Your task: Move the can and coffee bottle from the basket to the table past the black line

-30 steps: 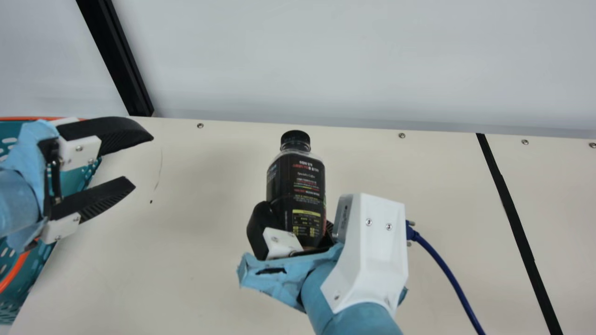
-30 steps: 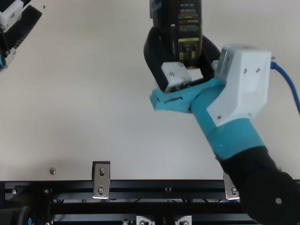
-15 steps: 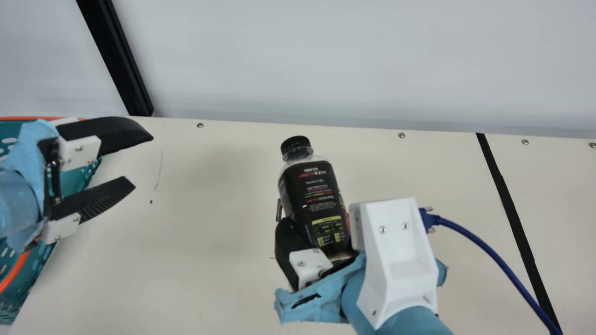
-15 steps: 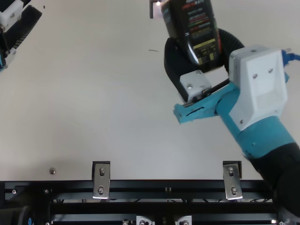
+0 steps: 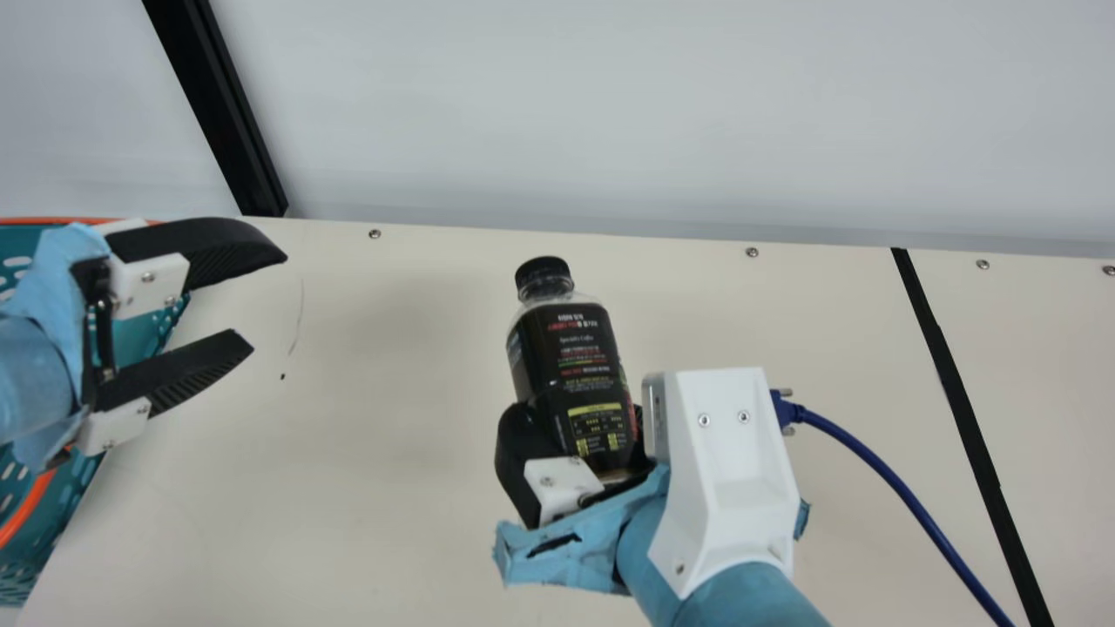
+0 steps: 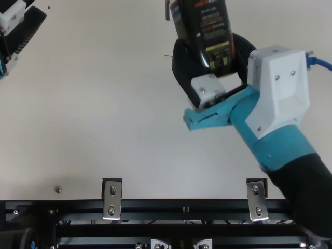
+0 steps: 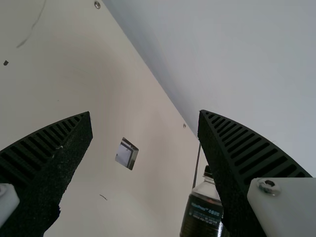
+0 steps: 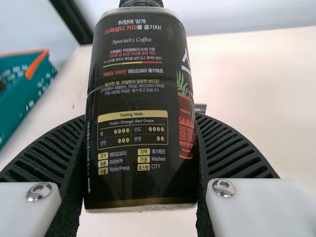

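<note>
The coffee bottle (image 5: 571,374), black-labelled with a black cap, is held above the table, cap end leaning left in the main view. My right gripper (image 5: 577,420) is shut on its lower part; in the right wrist view both ribbed fingers of the right gripper (image 8: 140,128) press its sides. My left gripper (image 5: 269,305) stands open and holds nothing, in front of the teal basket (image 5: 24,512) at the far left. Between the fingers of the left gripper (image 7: 144,113) in its wrist view lies table surface. The black line (image 5: 958,401) runs to the right of the bottle.
A blue cable (image 5: 888,479) trails from the right wrist across the table and towards the black line. Behind the cream table (image 5: 392,522) rises a pale wall with a black post (image 5: 228,113). A small metal-edged rectangle (image 7: 127,154) is on the table.
My right gripper, with the bottle, has moved right and nearer and the bottle has tilted left; over the last half second it came slightly back left. The left arm has kept still.
</note>
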Controlling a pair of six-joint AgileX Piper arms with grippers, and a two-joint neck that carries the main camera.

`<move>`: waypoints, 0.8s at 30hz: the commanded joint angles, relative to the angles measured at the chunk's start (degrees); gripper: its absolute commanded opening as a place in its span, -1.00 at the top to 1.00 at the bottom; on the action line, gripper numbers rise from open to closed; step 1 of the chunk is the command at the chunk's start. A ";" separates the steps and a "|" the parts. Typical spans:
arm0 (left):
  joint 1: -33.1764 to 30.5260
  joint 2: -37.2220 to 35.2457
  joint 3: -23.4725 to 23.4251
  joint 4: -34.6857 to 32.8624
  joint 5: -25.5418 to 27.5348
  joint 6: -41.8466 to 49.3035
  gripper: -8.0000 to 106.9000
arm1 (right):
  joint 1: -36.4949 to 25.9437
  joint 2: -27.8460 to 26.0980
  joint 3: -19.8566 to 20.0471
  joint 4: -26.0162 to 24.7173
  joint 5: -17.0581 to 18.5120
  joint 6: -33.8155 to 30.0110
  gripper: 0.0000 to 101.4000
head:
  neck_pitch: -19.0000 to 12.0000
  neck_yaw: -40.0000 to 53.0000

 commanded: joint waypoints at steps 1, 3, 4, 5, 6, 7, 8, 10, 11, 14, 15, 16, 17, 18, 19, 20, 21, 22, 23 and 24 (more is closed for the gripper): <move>0.00 0.00 0.00 0.00 0.00 0.00 -0.71 | 0.81 0.81 -0.57 -2.01 -1.76 5.12 1.00 | -0.01 0.39; 0.00 0.00 0.00 0.00 0.00 0.00 -0.71 | 2.01 1.89 -0.86 -4.85 -3.81 8.35 1.00 | -0.01 0.39; 0.00 0.00 0.00 0.00 0.00 0.00 -0.71 | 2.58 2.38 -0.96 -6.30 -4.88 9.84 1.00 | -0.01 0.39; 0.00 0.00 0.00 0.00 0.00 0.00 -0.71 | 3.20 2.89 -0.91 -7.91 -5.91 11.64 1.00 | -0.01 0.39; 0.00 0.00 0.00 0.00 0.00 0.00 -0.71 | 3.87 3.54 -0.66 -9.90 -7.13 13.64 1.00 | -0.01 0.39; 0.00 0.00 0.00 0.00 0.00 0.00 -0.71 | 4.45 4.04 -0.46 -11.63 -8.23 15.13 1.00 | -0.01 0.39; 0.00 0.00 0.00 0.00 0.00 0.00 -0.71 | 5.12 4.76 -0.02 -13.60 -9.49 16.84 1.00 | -0.01 0.39; 0.00 0.00 0.00 0.00 0.00 0.00 -0.71 | 6.33 6.19 0.97 -17.24 -11.84 19.74 1.00 | -0.01 0.39; 0.00 0.00 0.00 0.00 0.00 0.00 -0.71 | 6.78 6.96 1.57 -18.97 -12.89 20.80 1.00 | -0.01 0.39; 0.00 0.00 0.00 0.00 0.00 0.00 -0.71 | 7.58 9.41 3.50 -23.59 -15.41 22.24 1.00 | -0.01 0.39; 0.00 0.00 0.00 0.00 0.00 0.00 -0.71 | 7.66 10.20 4.17 -25.03 -16.02 22.39 1.00 | -0.01 0.39; 0.00 0.00 0.00 0.00 0.00 0.00 -0.71 | 7.60 10.88 4.90 -26.50 -16.45 22.31 1.00 | -0.01 0.39; 0.00 0.00 0.00 0.00 0.00 0.00 -0.71 | 7.50 11.46 5.49 -27.76 -16.75 21.94 1.00 | -0.01 0.39; 0.00 0.00 0.00 0.00 0.00 0.00 -0.71 | 7.24 11.94 6.18 -29.21 -16.90 21.63 1.00 | -0.01 0.39; 0.00 0.00 0.00 0.00 0.00 0.00 -0.71 | 6.89 12.33 6.81 -30.55 -16.96 21.08 1.00 | -0.01 0.39; 0.00 0.00 0.00 0.00 0.00 0.00 -0.71 | 6.32 12.64 7.43 -31.99 -16.83 20.46 1.00 | -0.01 0.39; 0.00 0.00 0.00 0.00 0.00 0.00 -0.71 | 5.77 12.81 8.01 -33.21 -16.62 19.67 1.00 | -0.01 0.39; 0.00 0.00 0.00 0.00 0.00 0.00 -0.71 | 5.04 13.02 8.61 -34.60 -16.34 19.01 1.00 | -0.01 0.39; 0.00 0.00 0.00 0.00 0.00 0.00 -0.71 | 4.31 13.12 9.20 -35.84 -15.99 18.26 1.00 | -0.01 0.39; 0.00 0.00 0.00 0.00 0.00 0.00 -0.71 | 3.48 13.20 9.80 -37.05 -15.54 17.37 1.00 | -0.01 0.39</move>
